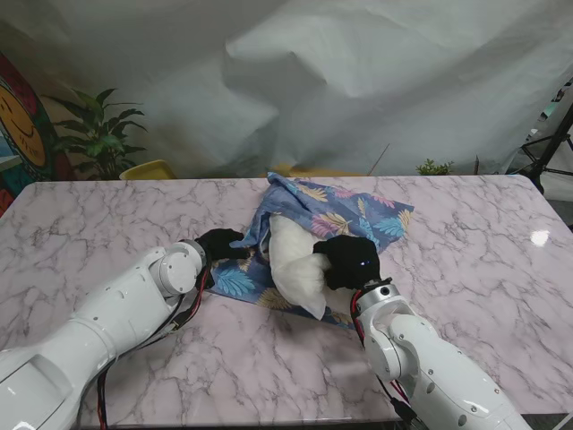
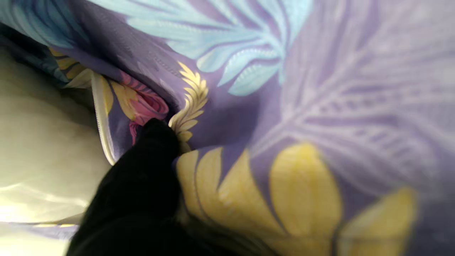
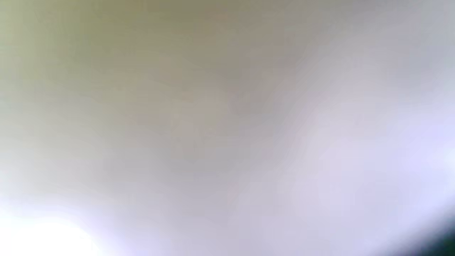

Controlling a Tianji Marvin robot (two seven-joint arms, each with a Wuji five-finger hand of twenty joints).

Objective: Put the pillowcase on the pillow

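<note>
Nearest the stand camera, low in the frame, the right hand (image 1: 347, 262) is closed on the pillow (image 1: 295, 269), pressing its white bulk toward the case. At centre left, the left hand (image 1: 220, 243) pinches the open edge of the pillowcase (image 1: 345, 215). The pillow looks roughly half inside; its near end is exposed, so the rest needs feeding in. The left wrist view shows a fingertip (image 2: 156, 142) on the hem; the right wrist view is only blur.
</note>
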